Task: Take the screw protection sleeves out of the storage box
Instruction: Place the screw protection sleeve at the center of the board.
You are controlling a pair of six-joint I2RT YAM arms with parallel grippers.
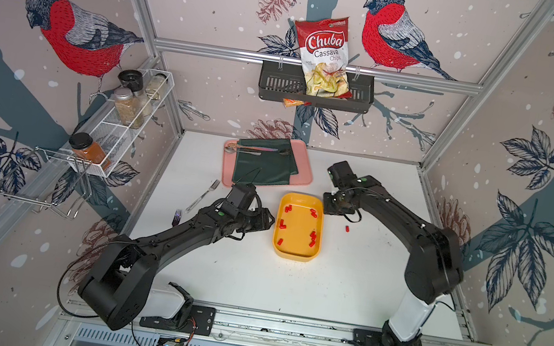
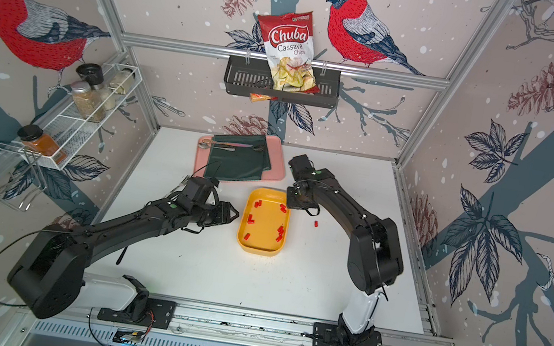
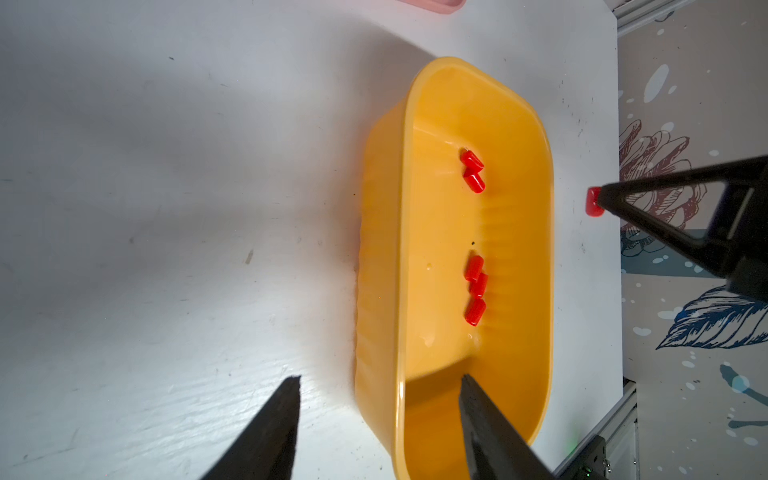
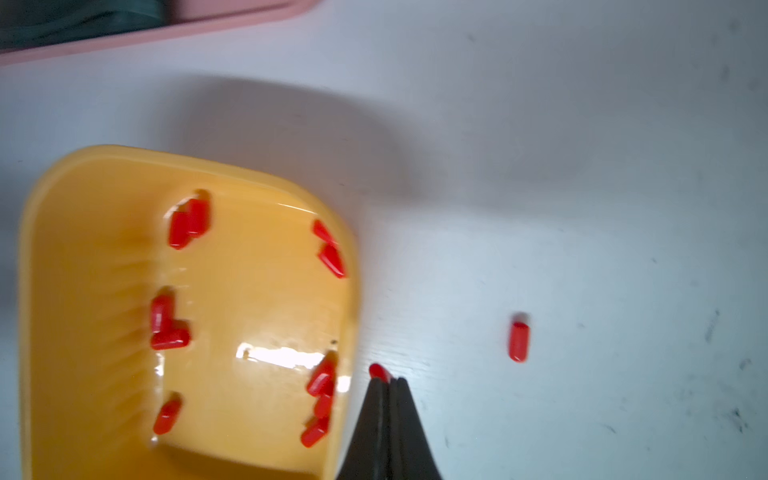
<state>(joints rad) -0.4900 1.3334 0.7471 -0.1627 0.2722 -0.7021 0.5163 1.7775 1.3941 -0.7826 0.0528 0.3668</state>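
The yellow storage box (image 1: pixel 302 197) (image 2: pixel 261 224) sits mid-table with several red screw protection sleeves (image 1: pixel 312 238) (image 4: pixel 168 328) (image 3: pixel 473 268) lying on its floor. Just past the box's right wall, my right gripper (image 4: pixel 388 380) (image 3: pixel 600 201) is shut on one red sleeve (image 4: pixel 379 371) (image 3: pixel 593 202), whose end pokes out of the tips. Another sleeve (image 1: pixel 347 228) (image 2: pixel 316 223) (image 4: pixel 518 341) lies loose on the table to the right of the box. My left gripper (image 3: pixel 380 378) (image 1: pixel 271 220) is open and is held outside the box, just left of its left wall.
A pink tray (image 1: pixel 305 176) with a dark green cloth (image 1: pixel 265 164) and spoons lies behind the box. Two forks (image 1: pixel 204 194) lie on the table at the left. A black basket (image 1: pixel 274 83) with a chips bag hangs on the back wall, a spice rack (image 1: pixel 124 127) on the left wall.
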